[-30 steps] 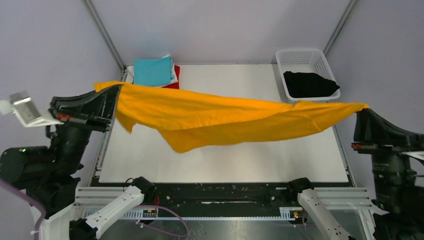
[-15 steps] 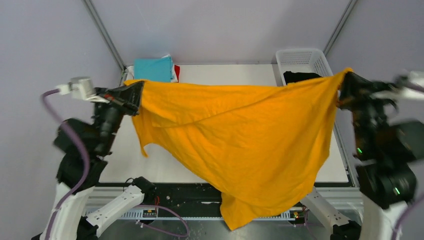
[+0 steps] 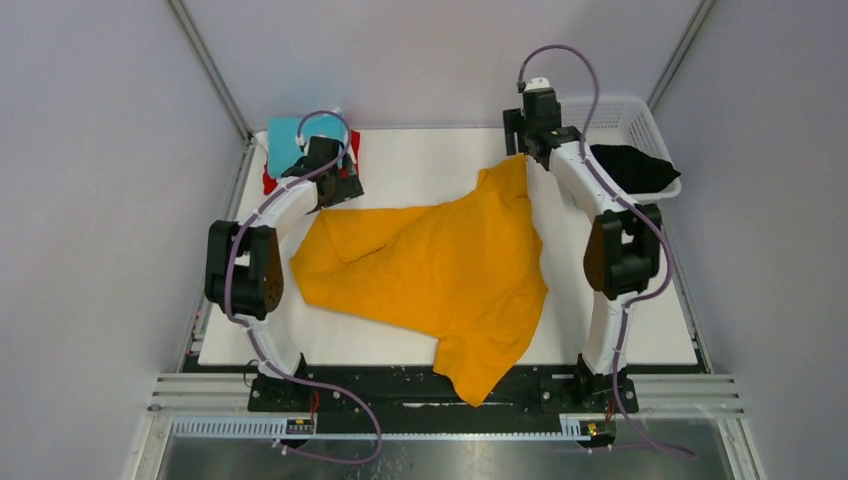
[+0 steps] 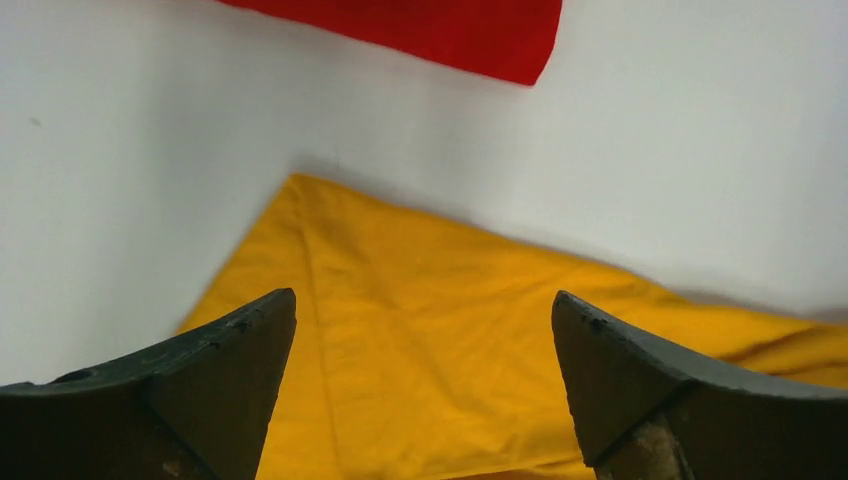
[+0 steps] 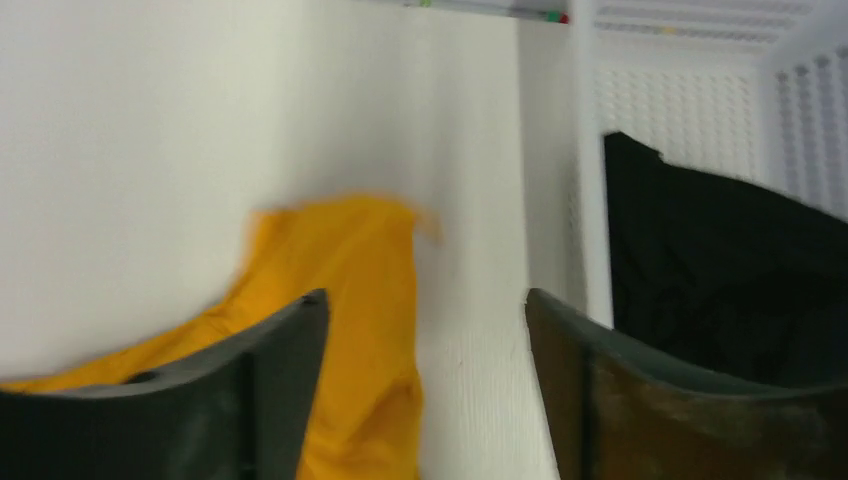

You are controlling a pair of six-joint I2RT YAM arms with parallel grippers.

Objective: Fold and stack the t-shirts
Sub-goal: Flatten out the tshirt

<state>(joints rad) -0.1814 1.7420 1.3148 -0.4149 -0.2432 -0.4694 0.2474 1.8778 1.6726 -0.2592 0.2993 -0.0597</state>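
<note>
While the orange shirt [image 3: 440, 270] lies loosely spread on the table [image 3: 420, 150], its near end hanging over the front edge, we see it free of both grippers. We find the left gripper [image 4: 422, 300] with fingers wide and empty above the shirt's far-left corner, near the red shirt [image 4: 440, 30] under the teal shirt [image 3: 285, 140]. The right gripper [image 5: 425, 294] has its fingers apart, holding nothing, over the far-right corner beside the basket [image 3: 620, 105] with the black shirt [image 3: 630, 168]
</note>
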